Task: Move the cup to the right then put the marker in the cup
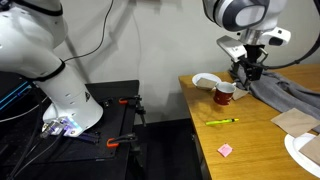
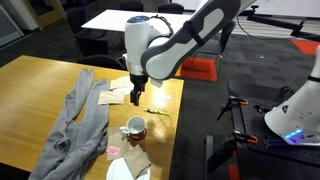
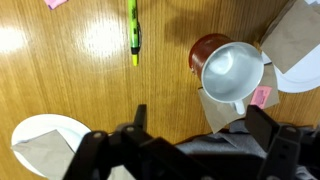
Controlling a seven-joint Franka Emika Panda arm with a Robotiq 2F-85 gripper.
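The cup (image 3: 232, 70), dark red with a white inside, stands upright on the wooden table; it shows in both exterior views (image 1: 224, 94) (image 2: 135, 127). The yellow-green marker (image 3: 133, 30) lies flat on the wood a short way from it (image 1: 222, 122) (image 2: 157, 112). My gripper (image 3: 200, 125) hangs open and empty well above the table, just beside and above the cup (image 1: 244, 76) (image 2: 136, 97). Nothing is between its fingers (image 3: 140, 118).
A grey cloth (image 2: 75, 125) is heaped beside the cup (image 1: 290, 90). A flat white plate (image 1: 206, 80) sits behind the cup. A white plate (image 3: 45, 140) with a brown napkin, more napkins (image 3: 290, 35) and pink squares (image 1: 226, 150) lie around. The table edge (image 1: 195, 115) is near the marker.
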